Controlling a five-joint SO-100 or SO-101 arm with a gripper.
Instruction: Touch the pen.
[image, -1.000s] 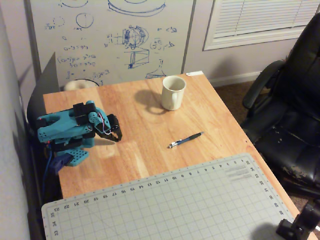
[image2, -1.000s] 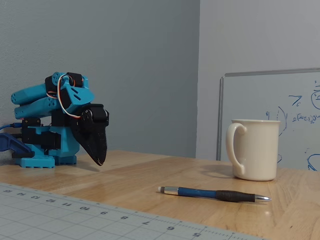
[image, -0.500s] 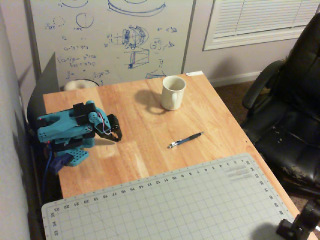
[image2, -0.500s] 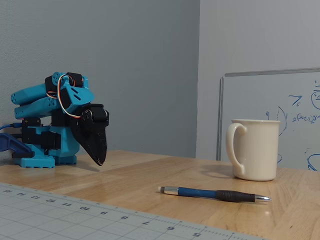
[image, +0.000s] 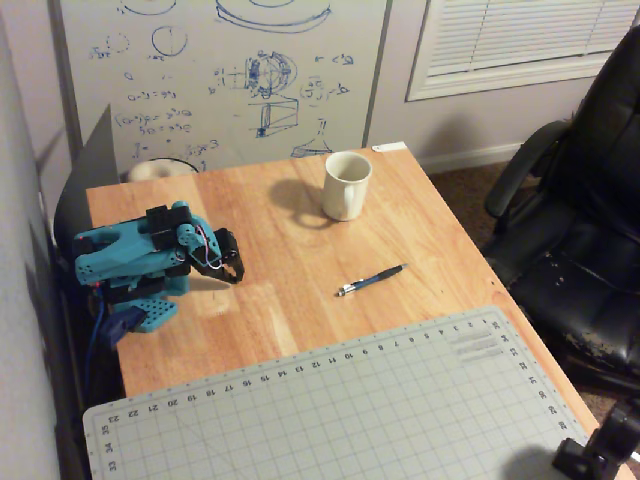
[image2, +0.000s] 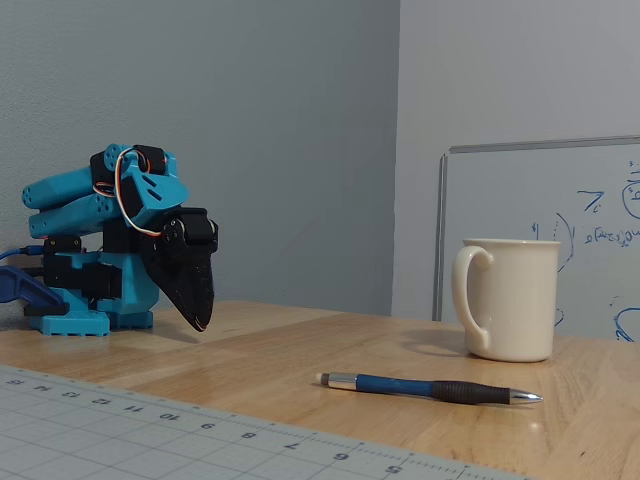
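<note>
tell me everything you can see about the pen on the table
The pen is slim, with a dark blue barrel, a black grip section, a silver pointed tip and a silver cap end. It lies flat on the bare wooden table, in the overhead view between the white mug and the grey cutting mat, touching neither. The gripper is well away from it.

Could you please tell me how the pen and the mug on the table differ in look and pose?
The pen is slim and dark blue with a silver tip, while the mug is wide and cream-white. The pen lies flat on the wooden table; the mug stands upright with its opening up. In the overhead view, the pen lies nearer the cutting mat than the mug. Both rest untouched, apart from the gripper.
</note>
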